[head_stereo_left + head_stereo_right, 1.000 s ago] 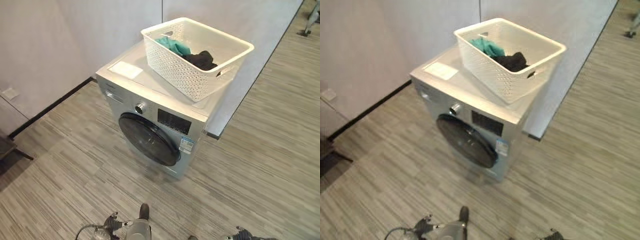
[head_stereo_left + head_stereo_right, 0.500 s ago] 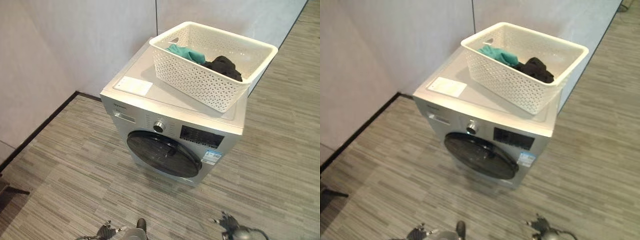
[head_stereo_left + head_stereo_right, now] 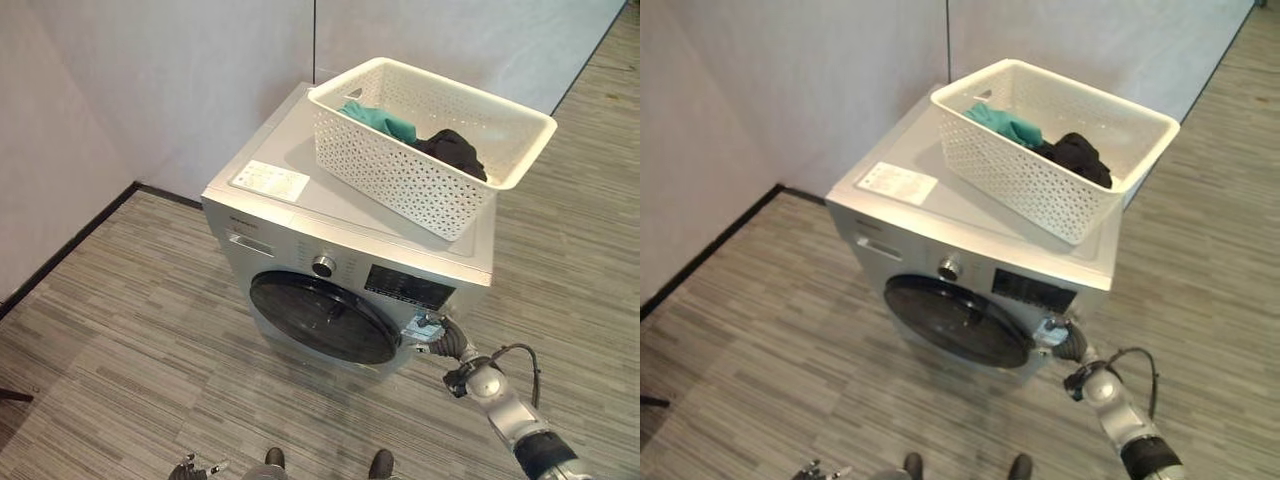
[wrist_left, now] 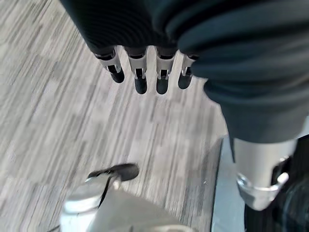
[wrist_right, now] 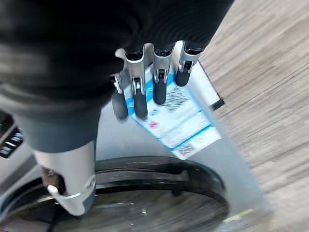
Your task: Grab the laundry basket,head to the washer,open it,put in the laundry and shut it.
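Your laundry basket [image 3: 432, 140] already sits on the washer [image 3: 330, 260] top, green and black laundry [image 3: 420, 135] inside, freeing both hands. Your right hand [image 3: 432, 330], fingers [image 5: 145, 92] loosely extended and empty, is raised to the door [image 3: 322, 318] rim at 3 o'clock, likely placed to pull it open. Left hand [image 4: 145, 72] hangs relaxed, empty, over the floor [image 3: 120, 340].

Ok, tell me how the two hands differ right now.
The right hand is raised at the washer's front, beside the dark round door; the left hand hangs low over the striped floor. The right hand's fingers point at a blue-and-white sticker on the washer; the left hand's fingers point at bare flooring. Both are open, holding nothing.
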{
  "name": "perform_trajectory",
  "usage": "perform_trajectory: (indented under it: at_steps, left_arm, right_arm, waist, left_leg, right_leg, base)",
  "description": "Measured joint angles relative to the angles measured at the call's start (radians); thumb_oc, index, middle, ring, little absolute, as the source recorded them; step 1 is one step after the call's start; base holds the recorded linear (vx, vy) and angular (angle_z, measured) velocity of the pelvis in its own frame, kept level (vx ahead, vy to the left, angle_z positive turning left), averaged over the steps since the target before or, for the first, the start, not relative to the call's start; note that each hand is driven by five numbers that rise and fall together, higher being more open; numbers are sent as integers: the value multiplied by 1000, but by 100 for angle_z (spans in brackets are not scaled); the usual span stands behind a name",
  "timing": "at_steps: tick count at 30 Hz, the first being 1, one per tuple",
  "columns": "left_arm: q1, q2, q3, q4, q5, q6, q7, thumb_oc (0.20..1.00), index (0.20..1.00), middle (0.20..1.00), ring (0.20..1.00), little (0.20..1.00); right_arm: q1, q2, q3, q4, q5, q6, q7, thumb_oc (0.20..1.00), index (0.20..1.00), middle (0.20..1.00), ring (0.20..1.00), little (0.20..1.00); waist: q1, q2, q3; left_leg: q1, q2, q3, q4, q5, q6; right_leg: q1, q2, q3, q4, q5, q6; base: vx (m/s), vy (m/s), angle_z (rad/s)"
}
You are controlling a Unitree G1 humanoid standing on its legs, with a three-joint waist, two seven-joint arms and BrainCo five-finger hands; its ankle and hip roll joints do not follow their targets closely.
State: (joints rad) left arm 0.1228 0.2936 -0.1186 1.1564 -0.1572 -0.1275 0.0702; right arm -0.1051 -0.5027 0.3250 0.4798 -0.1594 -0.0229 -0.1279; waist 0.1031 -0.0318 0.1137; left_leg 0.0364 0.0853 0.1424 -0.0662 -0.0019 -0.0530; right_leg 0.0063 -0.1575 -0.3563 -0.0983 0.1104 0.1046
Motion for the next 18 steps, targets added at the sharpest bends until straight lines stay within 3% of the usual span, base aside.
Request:
perform_trajectory:
  at_steps: [6,12,16,18]
  left_arm:
    - [0,-25,-10,-38,0,0,-1,1000,1000,1000,1000,1000]
    - [19,-25,-24,-156,-42,-4,2,1000,1000,1000,1000,1000]
    - [-17,-22,-58,-206,-73,-20,5,1000,1000,1000,1000,1000]
    - [-29,-25,-64,-212,-95,-31,9,1000,1000,1000,1000,1000]
  right_arm:
    - [28,12,1,16,-11,-1,0,1000,1000,1000,1000,1000]
    - [-59,20,63,120,-13,-12,-29,1000,1000,1000,1000,1000]
    - [-169,21,63,187,-12,-16,-72,1000,1000,1000,1000,1000]
    - [-207,22,59,221,-11,-23,-134,1000,1000,1000,1000,1000]
  waist:
    - [3,3,-1]
    - [51,21,15]
    - [73,52,76]
    - [69,84,117]
  left_leg:
    - [-24,13,-52,-8,19,-20]
    - [-101,10,-91,12,29,-23]
    - [-186,6,-125,61,36,-24]
    - [-229,0,-163,85,36,-24]
  right_leg:
    - [-4,16,-47,0,-10,-4]
    - [-43,13,-80,1,-11,-5]
    - [-91,11,-105,10,12,-21]
    - [-97,4,-146,10,13,-22]
  base:
    - [8,-32,22]
    - [-128,-7,20]
    - [-132,58,24]
    - [-21,39,41]
